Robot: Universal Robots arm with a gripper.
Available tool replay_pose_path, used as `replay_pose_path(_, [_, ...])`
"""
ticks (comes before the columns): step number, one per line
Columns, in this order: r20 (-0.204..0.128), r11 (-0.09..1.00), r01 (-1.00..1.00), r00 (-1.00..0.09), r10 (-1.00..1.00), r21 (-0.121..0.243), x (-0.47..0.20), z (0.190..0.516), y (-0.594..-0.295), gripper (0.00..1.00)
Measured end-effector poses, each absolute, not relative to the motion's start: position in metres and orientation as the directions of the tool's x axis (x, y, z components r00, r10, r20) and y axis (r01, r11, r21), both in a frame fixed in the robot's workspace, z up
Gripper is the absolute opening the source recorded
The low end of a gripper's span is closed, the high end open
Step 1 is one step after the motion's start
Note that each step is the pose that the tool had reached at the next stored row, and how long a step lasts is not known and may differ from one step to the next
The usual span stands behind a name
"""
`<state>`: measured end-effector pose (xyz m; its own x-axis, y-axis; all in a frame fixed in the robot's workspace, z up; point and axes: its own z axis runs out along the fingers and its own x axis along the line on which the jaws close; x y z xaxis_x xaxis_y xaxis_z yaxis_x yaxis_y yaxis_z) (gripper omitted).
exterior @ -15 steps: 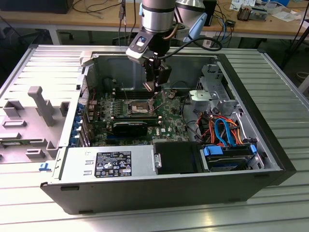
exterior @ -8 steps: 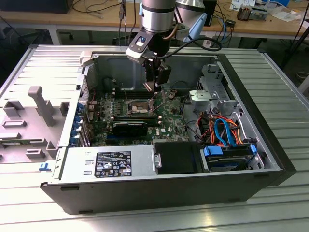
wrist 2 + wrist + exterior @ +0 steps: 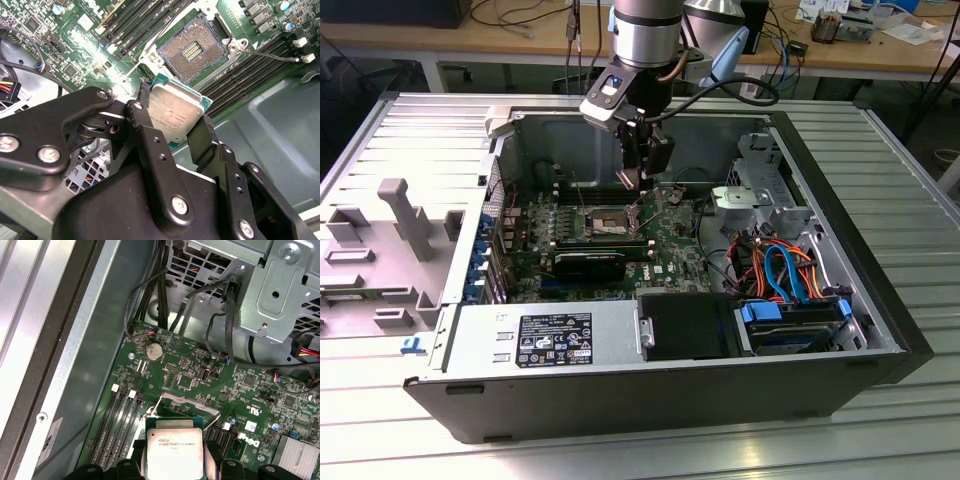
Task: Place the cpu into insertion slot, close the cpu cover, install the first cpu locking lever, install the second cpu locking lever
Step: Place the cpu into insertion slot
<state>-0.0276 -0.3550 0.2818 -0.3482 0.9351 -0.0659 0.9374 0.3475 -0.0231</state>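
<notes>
- exterior view: off-arm, high, angled down into the open computer case (image 3: 620, 385) on the table (image 3: 880, 440); mid range.
- second wrist view: close, past the fingers (image 3: 150, 145) onto the insertion slot (image 3: 192, 50).
- first wrist view: close, over the cpu (image 3: 174, 450) across the motherboard (image 3: 190, 370).
- shared: cpu in both wrist views; motherboard in all three.

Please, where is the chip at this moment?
In the second wrist view the chip is clamped in the gripper, in the air just short of the open socket, not yet in it.
</notes>
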Motion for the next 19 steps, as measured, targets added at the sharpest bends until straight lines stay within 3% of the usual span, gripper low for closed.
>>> replay_pose_path(19, [-0.066, 0.335, 0.942, -0.335, 0.94, -0.023, -0.0276, 0.2817, -0.355, 0.54])
